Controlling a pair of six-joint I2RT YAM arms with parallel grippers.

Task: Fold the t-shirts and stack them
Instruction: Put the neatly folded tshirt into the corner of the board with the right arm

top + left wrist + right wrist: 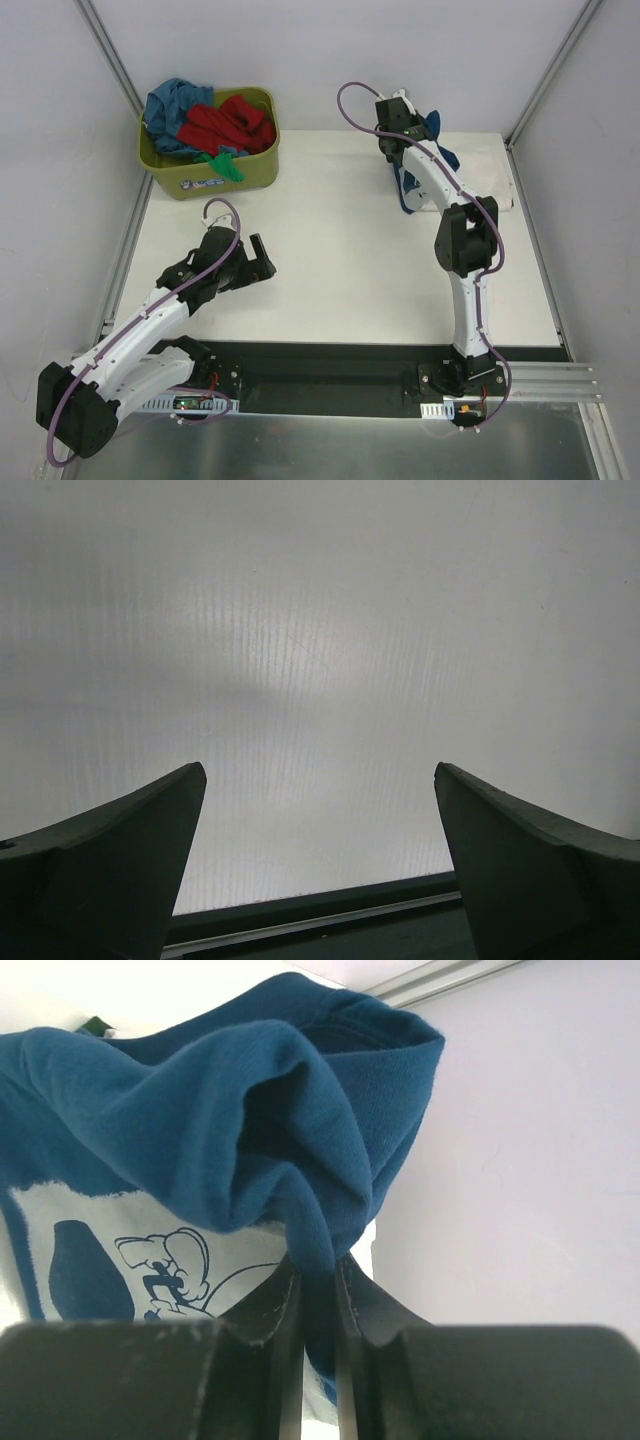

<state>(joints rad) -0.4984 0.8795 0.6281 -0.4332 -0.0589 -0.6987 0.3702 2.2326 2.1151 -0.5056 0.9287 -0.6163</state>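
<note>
Right gripper (318,1270) pinched shut on fold of navy tee (250,1110), held up over far right of table (340,280). Cloth hangs bunched beside arm, white cartoon print showing. Left gripper (264,258) spread wide, gripping nothing, low over near-left table, well apart from navy tee. Red tee (225,122), teal tee (168,100), green tee (222,166) heaped in olive tub (200,185) at far-left corner.
</note>
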